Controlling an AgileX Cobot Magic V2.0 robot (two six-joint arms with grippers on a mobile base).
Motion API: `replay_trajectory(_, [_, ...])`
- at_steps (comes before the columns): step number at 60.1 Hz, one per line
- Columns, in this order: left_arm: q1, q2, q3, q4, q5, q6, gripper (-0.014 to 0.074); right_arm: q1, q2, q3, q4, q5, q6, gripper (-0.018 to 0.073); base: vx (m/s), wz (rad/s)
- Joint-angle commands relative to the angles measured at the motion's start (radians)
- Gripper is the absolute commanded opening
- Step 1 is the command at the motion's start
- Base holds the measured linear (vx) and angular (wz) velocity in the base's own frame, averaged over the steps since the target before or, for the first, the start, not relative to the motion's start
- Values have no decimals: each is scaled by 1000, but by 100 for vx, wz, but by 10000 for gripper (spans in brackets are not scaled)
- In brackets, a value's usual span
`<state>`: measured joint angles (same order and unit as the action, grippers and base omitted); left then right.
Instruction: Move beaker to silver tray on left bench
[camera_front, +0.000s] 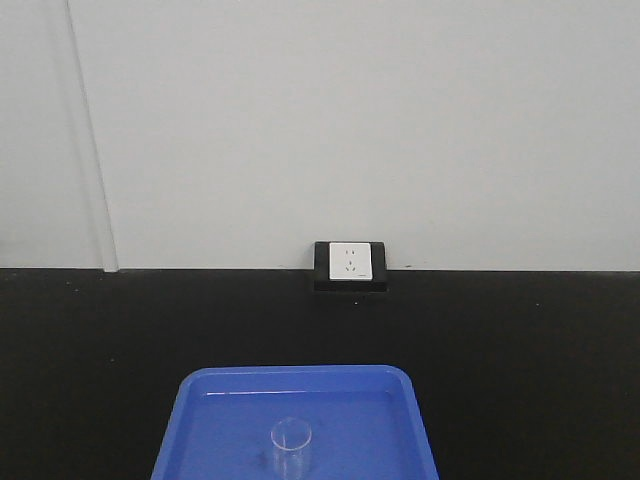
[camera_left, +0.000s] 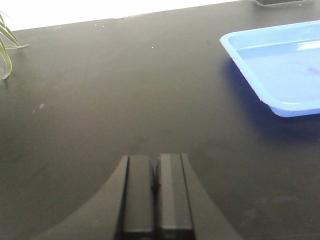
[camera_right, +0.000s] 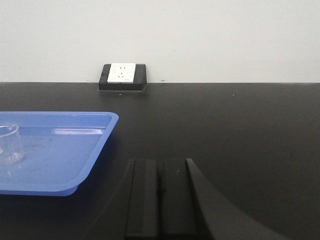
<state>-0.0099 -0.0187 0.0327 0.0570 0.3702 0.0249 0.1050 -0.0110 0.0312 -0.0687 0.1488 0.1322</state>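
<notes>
Where the beaker (camera_front: 291, 445) is: upright on the floor of the blue tray (camera_front: 300, 372), about mid-width and toward the tray's near side in the front view, open rim up, clear glass, looks empty; right wrist view catches it (camera_right: 10, 145) at the far left frame edge, partly cut off
Blue tray: flat on the black bench (camera_front: 100, 350), rounded corners, raised rim; near edge cut off at the bottom of the front view; its left end shows in the left wrist view (camera_left: 260, 34), its right end in the right wrist view (camera_right: 60, 114)
Left gripper (camera_left: 155, 162): fingers pressed together, nothing between them, pointing across bare bench (camera_left: 100, 100); tray off to its right, apart from it
Right gripper (camera_right: 160, 165): fingers flat against each other, holding nothing; tray off to its left, not touching; beaker well apart from it
Bench: matte black, a few pale specks, runs back to a plain white wall (camera_front: 350, 120)
Wall socket (camera_front: 350, 263): white face in a black housing, sits where bench meets wall, behind the tray and well apart from it; also seen in the right wrist view (camera_right: 122, 73)
Plant leaves (camera_left: 5, 50): thin green blades at the left edge of the left wrist view, rest cut off
Wall seam (camera_front: 90, 130): thin near-vertical line on the left part of the wall
</notes>
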Motion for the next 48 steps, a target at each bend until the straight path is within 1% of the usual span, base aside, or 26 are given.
replay_trajectory(1, [-6,-8,20,-3,-76,-2,1,-7,-12,6,-4,-87,-2,-11,0,0])
replay_trajectory(11, [-6,-8,20,-3,-76,-2,1,-7,-12,5,-3,-96,0,-11,0,0])
replay_trajectory(17, [-6,-8,20,-3,-76,-2,1,-7,-12,-2,1,-177,4,-11,0,0])
replay_trajectory(22, [-6,-8,20,-3,-76,-2,1,-7,-4,-53,1,-229,4,-11,0,0])
replay_trajectory(26, [-6,-8,20,-3,-76,-2,1,-7,28,-130,-1,-252,2,-11,0,0])
replay_trajectory(33, [-6,-8,20,-3,-76,-2,1,-7,176,-280,-38,-294,-32,-11,0,0])
replay_trajectory(36, [-6,-8,20,-3,-76,-2,1,-7,289,-353,-61,-310,-53,-11,0,0])
replay_trajectory(42, [-6,-8,20,-3,-76,-2,1,-7,472,-478,-59,-352,-55,-11,0,0])
replay_trajectory(48, [-6,-8,20,-3,-76,-2,1,-7,649,-577,-51,-403,-33,-11,0,0])
